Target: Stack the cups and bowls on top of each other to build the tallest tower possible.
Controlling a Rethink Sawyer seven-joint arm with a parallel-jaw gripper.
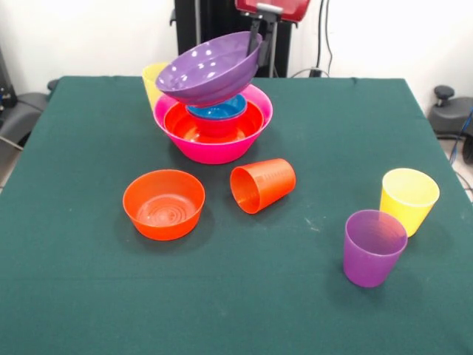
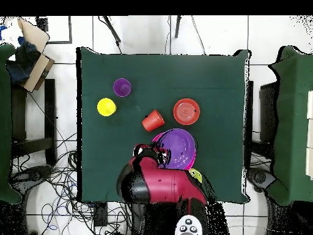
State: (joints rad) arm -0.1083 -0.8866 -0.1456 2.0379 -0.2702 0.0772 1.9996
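Note:
The tower's base is the big pink bowl (image 1: 214,148) (image 2: 194,161), with a wide orange bowl (image 1: 211,126) nested in it and a small blue bowl (image 1: 219,111) on top. A wide purple bowl (image 1: 209,70) (image 2: 178,147) is held tilted in the air over the blue one, its right rim raised. My gripper (image 1: 256,43) (image 2: 160,154) is shut on that raised rim. Loose on the cloth are a small orange bowl (image 1: 164,204) (image 2: 186,111), an orange cup (image 1: 263,185) (image 2: 153,120) on its side, a yellow cup (image 1: 409,200) (image 2: 106,107) and a purple cup (image 1: 374,247) (image 2: 121,87), both upright.
A second yellow cup (image 1: 152,80) (image 2: 195,175) stands upright just behind the tower, partly hidden by the purple bowl. The green tablecloth (image 1: 89,296) covers the whole table. Chairs and cables lie around the table's sides.

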